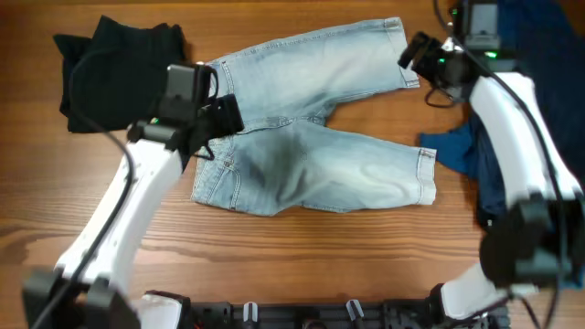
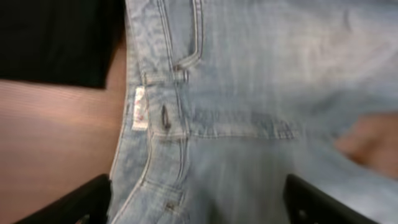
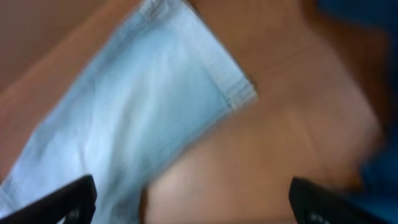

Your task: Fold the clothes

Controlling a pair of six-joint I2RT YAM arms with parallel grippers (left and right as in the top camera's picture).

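Two sets of jaws stood wide apart and held nothing. In the left wrist view, the left gripper (image 2: 199,208) hung over the waistband (image 2: 165,124) with its jaws straddling the denim just below the belt loop. In the right wrist view, the right gripper (image 3: 199,205) hovered with its jaws spread over the hem of the upper leg (image 3: 239,93), the bare table (image 3: 298,143) beside it.

Outward from there, the jeans (image 1: 311,164) lay flat on the table, their long axis running left to right: waistband at the left end, both legs reaching right and splayed apart in a shallow V. The lower leg's hem (image 1: 427,178) lay nearer the front edge, well apart from either gripper. A black garment (image 1: 119,73) sat beyond the waistband to the left; a dark blue garment (image 1: 466,151) lay just right of the lower hem.

Judging by this, each arm was nearest its own end, so bringing one leg over the other looked likely to need a fresh grasp at waistband and hem.
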